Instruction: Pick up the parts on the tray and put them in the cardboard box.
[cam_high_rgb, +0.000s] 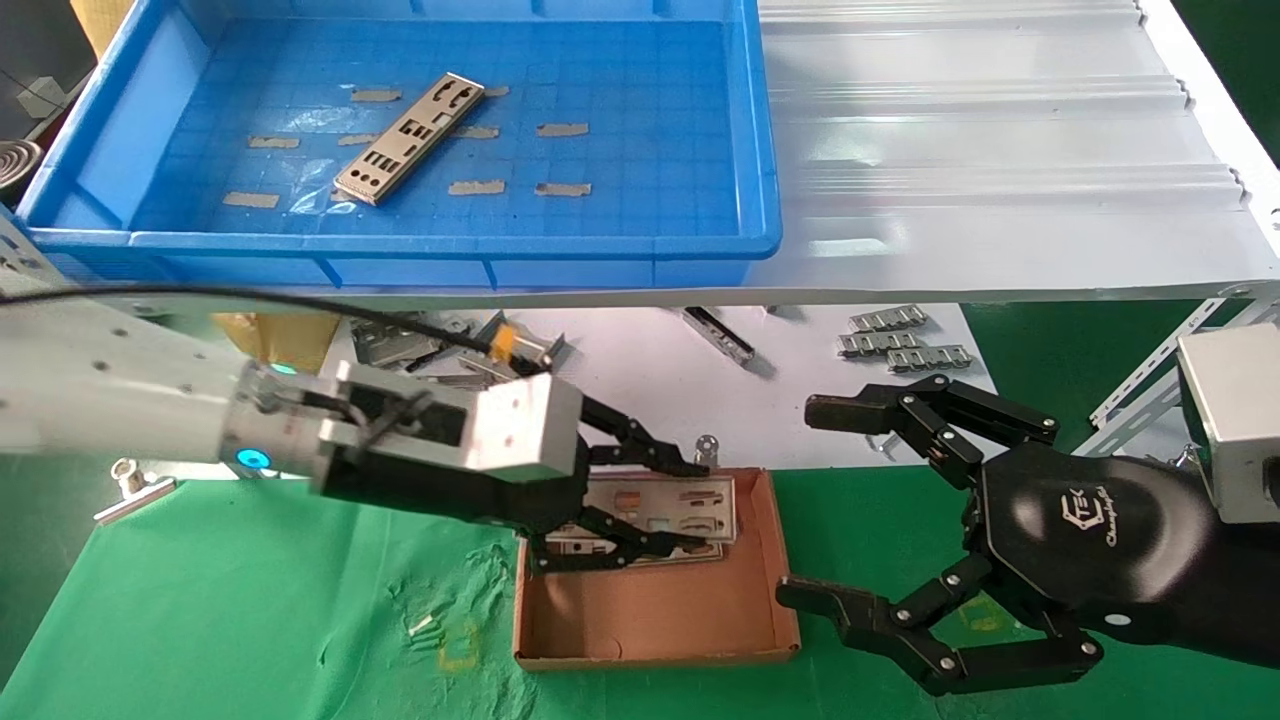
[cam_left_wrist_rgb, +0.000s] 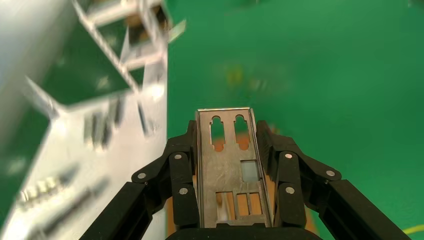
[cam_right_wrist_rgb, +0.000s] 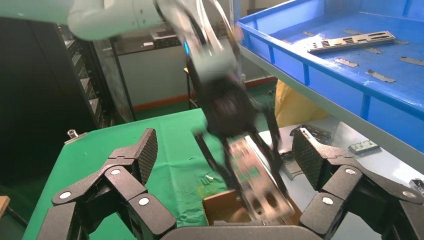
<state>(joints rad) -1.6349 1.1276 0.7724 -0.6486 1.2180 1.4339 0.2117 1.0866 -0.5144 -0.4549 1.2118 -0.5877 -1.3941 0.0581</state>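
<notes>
My left gripper (cam_high_rgb: 692, 505) is shut on a silver punched plate (cam_high_rgb: 665, 505), gripping its two long edges. It holds the plate just over the far part of the brown cardboard box (cam_high_rgb: 660, 625). The left wrist view shows the plate (cam_left_wrist_rgb: 227, 167) between the black fingers (cam_left_wrist_rgb: 182, 165), with cardboard beneath it. The right wrist view shows the same plate (cam_right_wrist_rgb: 257, 187) tilted over the box (cam_right_wrist_rgb: 217, 210). One more plate (cam_high_rgb: 410, 138) lies in the blue tray (cam_high_rgb: 762, 150). My right gripper (cam_high_rgb: 808, 500) is open and empty, right of the box.
The tray rests on a white corrugated sheet (cam_high_rgb: 1000, 150) raised above the table. Below it lie grey bent brackets (cam_high_rgb: 420, 345) and ladder-like strips (cam_high_rgb: 900, 340). A metal clip (cam_high_rgb: 130, 485) sits on the green cloth (cam_high_rgb: 250, 600). An angled metal frame (cam_high_rgb: 1150, 380) stands at the right.
</notes>
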